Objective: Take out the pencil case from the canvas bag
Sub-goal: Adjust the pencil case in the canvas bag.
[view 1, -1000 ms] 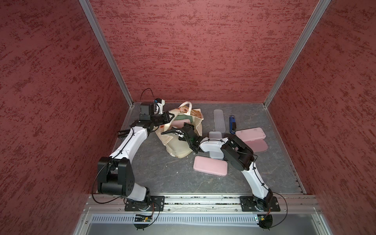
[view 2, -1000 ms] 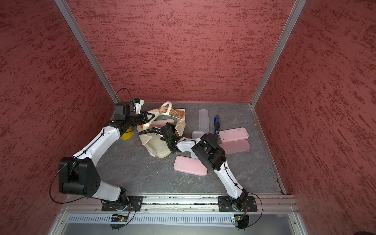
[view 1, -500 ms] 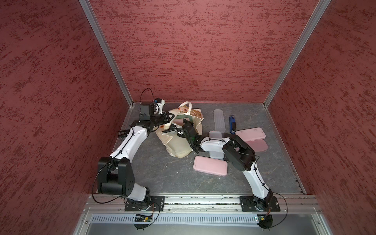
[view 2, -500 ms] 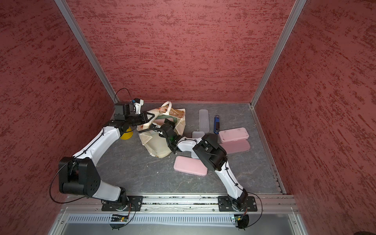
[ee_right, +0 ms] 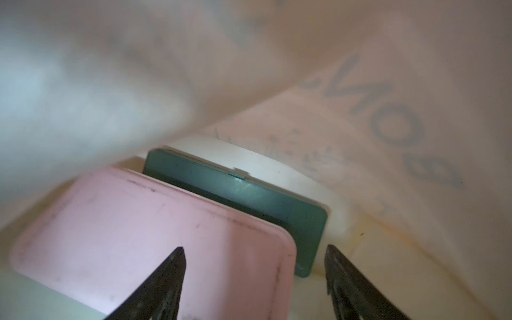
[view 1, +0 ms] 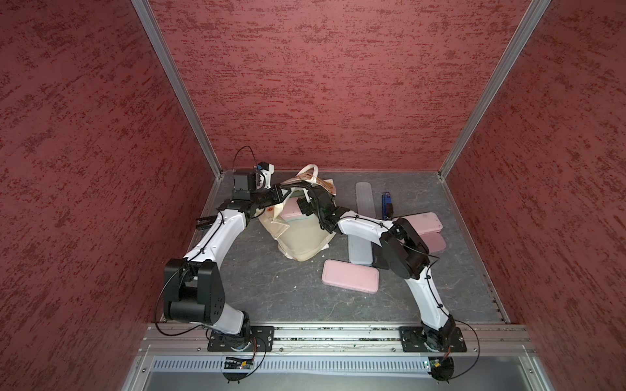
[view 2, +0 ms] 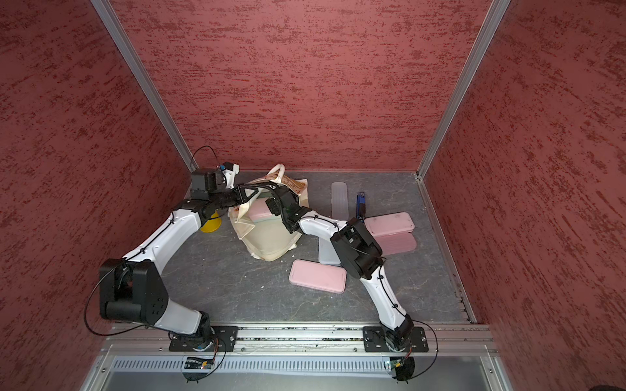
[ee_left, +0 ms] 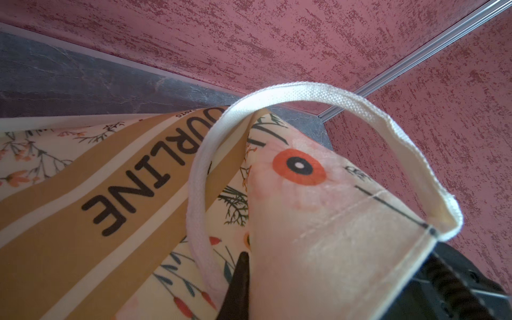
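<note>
left fingers (ee_left: 238, 285) clamped on cream floral canvas bag (ee_left: 332, 249) at rim | right fingers (ee_right: 163, 282) stood apart astride corner of pink rigid-plastic pencil case (ee_right: 138, 221) | judged light, stiff, slick; pinch narrow end

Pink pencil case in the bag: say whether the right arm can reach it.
Probably yes: the left gripper holds the canvas bag open, and the right gripper, fingers open, straddles a corner of the pink pencil case.
</note>
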Robot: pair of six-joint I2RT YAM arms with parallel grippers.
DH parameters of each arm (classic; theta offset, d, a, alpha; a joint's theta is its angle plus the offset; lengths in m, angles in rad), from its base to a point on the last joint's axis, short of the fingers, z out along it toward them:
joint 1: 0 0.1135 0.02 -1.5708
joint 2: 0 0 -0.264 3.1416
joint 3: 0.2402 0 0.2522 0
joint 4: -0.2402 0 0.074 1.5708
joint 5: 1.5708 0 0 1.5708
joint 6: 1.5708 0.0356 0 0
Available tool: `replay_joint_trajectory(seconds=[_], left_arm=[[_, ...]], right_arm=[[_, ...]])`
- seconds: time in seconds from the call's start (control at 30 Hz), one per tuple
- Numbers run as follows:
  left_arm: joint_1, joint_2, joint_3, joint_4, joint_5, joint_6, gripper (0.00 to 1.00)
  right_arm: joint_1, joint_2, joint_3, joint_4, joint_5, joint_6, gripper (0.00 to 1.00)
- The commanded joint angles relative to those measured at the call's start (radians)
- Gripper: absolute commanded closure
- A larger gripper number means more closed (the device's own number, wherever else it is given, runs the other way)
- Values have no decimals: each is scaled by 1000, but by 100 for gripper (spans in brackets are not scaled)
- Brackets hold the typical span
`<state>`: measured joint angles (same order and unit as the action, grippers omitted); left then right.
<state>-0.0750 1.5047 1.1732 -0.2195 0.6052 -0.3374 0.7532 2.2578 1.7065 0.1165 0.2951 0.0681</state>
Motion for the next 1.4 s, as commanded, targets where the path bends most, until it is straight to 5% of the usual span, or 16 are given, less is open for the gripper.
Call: replay_joint_trajectory(seconds=[0.0,0.4,0.8,1.37], left_arm=[[7,6,6,-33,28,-19,100],[7,8,3,-24,34,-26,100],[6,11,3,-18,44,-34,100],[5,10,3,-19,44,-35,100]], right_arm=[[-9,-12,-26,-27,42,357,21],[-28,37,31,-128,203,621,14],[-72,46,-8,-40,-60,666,14],[-74,-142,-290,463,-260,674,25]])
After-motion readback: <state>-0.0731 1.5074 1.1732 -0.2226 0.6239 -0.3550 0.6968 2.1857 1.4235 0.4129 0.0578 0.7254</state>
